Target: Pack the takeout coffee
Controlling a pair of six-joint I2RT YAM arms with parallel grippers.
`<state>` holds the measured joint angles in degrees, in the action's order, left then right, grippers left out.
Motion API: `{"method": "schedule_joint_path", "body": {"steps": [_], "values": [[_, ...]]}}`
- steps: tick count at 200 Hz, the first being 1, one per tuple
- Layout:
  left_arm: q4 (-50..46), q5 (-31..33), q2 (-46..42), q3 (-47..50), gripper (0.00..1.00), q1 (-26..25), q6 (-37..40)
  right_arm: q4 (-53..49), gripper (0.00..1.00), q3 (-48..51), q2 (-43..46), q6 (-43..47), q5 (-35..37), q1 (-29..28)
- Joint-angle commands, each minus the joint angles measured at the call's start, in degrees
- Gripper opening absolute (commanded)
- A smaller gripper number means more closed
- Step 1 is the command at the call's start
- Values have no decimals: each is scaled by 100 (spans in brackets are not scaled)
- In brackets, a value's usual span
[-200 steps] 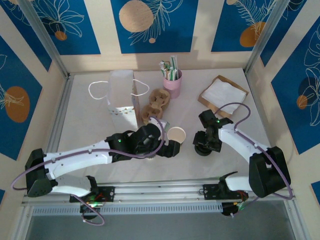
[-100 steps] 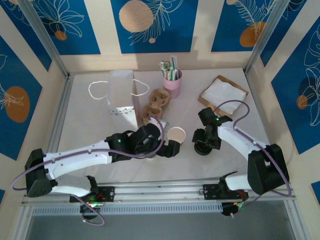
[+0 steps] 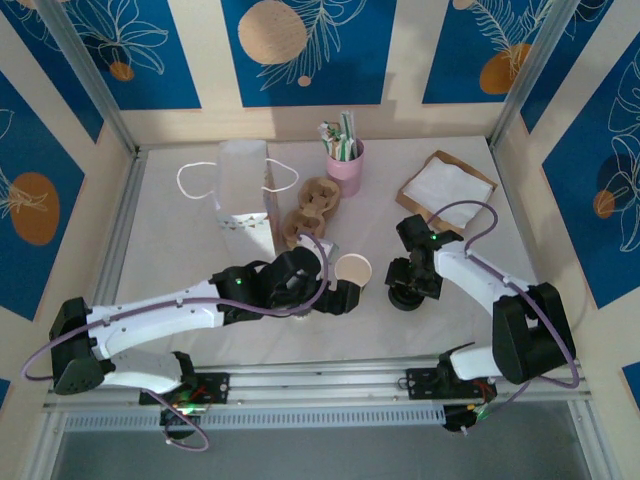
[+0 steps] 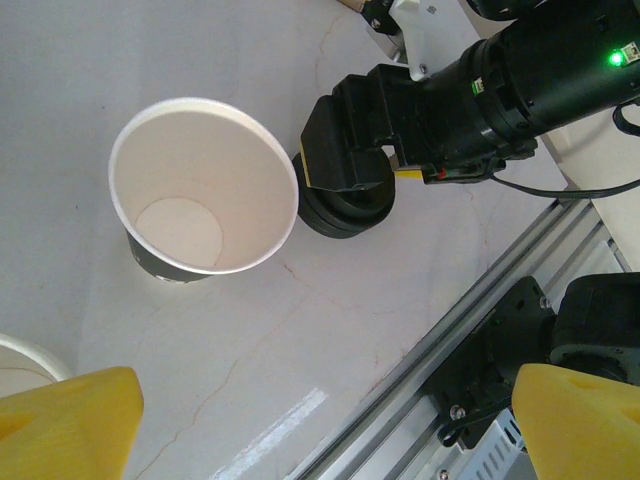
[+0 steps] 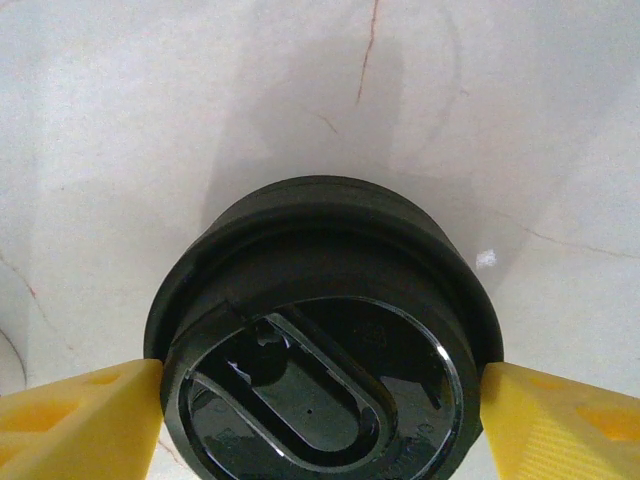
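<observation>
Two right jaws flank the black lid (image 5: 318, 385) (seemingly clamping its rim); left jaws gape empty.

Your two arms: one gripping, one wide.
Your right gripper (image 5: 320, 385) pinches the black lid (image 5: 320, 240) by its sides; your left gripper (image 4: 325, 390) hangs just left of it, fingers spread.

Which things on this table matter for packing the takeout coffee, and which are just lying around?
For the job: lidded coffee, between the right fingers; carrier; probably the white bag.
Lying about: lidless cup; straws cup; napkins.
</observation>
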<state>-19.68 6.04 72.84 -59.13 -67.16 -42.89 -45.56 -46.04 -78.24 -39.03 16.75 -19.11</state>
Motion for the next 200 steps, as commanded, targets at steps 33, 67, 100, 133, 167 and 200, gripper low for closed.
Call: {"method": "schedule_joint_path", "body": {"steps": [33, 67, 100, 133, 167, 200], "values": [[0, -18, -92, 42, 95, 36, 85, -23, 75, -115, 49, 43, -4, 23], [1, -15, -87, 42, 95, 40, 78, -102, 74, -181, 140, 49, 7, 25], [13, -17, -88, 51, 95, 36, 80, -183, 70, -231, 227, 62, 13, 24], [10, -24, -86, 51, 95, 47, 73, -251, 70, -265, 340, 68, 21, 40], [13, -33, -72, 34, 95, 43, 76, -235, 70, -232, 336, 88, -5, 130], [-2, -63, 10, -81, 90, 66, 142, -147, 70, -162, 358, 135, -67, 371]]}}
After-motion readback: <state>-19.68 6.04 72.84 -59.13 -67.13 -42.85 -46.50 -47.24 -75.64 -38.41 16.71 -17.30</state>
